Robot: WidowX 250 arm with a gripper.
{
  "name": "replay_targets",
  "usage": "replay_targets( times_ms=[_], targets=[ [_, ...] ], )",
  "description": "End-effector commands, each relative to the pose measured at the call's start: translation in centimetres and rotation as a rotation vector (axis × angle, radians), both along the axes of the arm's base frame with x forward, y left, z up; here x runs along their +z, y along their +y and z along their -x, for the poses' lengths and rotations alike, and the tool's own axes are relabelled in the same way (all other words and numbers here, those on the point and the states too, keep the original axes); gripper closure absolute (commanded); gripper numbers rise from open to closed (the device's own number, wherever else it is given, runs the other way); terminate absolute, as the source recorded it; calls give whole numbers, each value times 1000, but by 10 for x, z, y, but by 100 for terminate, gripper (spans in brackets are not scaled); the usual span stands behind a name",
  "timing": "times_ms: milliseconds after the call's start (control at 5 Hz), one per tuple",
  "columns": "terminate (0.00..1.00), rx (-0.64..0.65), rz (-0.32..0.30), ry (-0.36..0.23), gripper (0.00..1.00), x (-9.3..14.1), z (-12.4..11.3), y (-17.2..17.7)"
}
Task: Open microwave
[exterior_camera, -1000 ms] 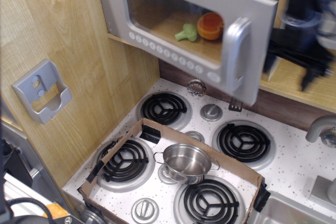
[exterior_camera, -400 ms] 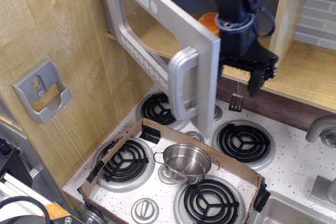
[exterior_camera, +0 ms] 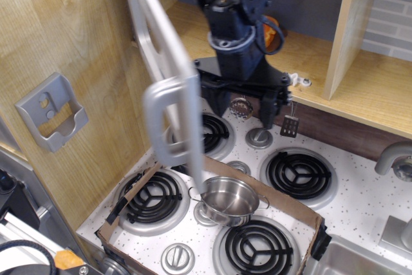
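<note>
Observation.image looks down on a toy kitchen bench; the microwave (exterior_camera: 168, 88) sits in the wooden shelf at the back left corner, its grey door swung wide out toward the front edge, seen nearly edge-on and blurred; the chunky silver handle (exterior_camera: 168, 120) hangs over the left burners. Just behind the door the dark robot arm (exterior_camera: 237, 27) reaches down in front of the open cavity, and the gripper (exterior_camera: 241, 98) has its two black fingers (exterior_camera: 269, 109) spread apart, holding nothing, above the back row of burners; an orange toy (exterior_camera: 273, 30) shows inside the cavity behind the arm. On the speckled stovetop (exterior_camera: 360, 204) a cardboard frame (exterior_camera: 212, 170) encloses the front burners; a small steel pot (exterior_camera: 228, 199) stands inside it near the middle of the frame's back edge, between burners. A grey wall holder (exterior_camera: 51, 111) is fixed to the wooden side panel at the left edge; a sink (exterior_camera: 347, 263) fills the front right corner.
</note>
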State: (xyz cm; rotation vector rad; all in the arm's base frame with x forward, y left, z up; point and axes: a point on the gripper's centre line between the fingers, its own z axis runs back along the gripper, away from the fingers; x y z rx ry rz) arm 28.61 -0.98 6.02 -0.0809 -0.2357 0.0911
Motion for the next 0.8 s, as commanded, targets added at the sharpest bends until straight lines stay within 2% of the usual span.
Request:
replay_targets(
  times_ms=[0, 200, 400, 600],
  targets=[
    [0, 40, 2, -62, 0, 8, 14, 12],
    [0, 100, 41, -15, 0, 7, 16, 15],
    [0, 100, 41, -15, 0, 7, 16, 15],
    [100, 100, 41, -15, 0, 7, 16, 15]
  ],
)
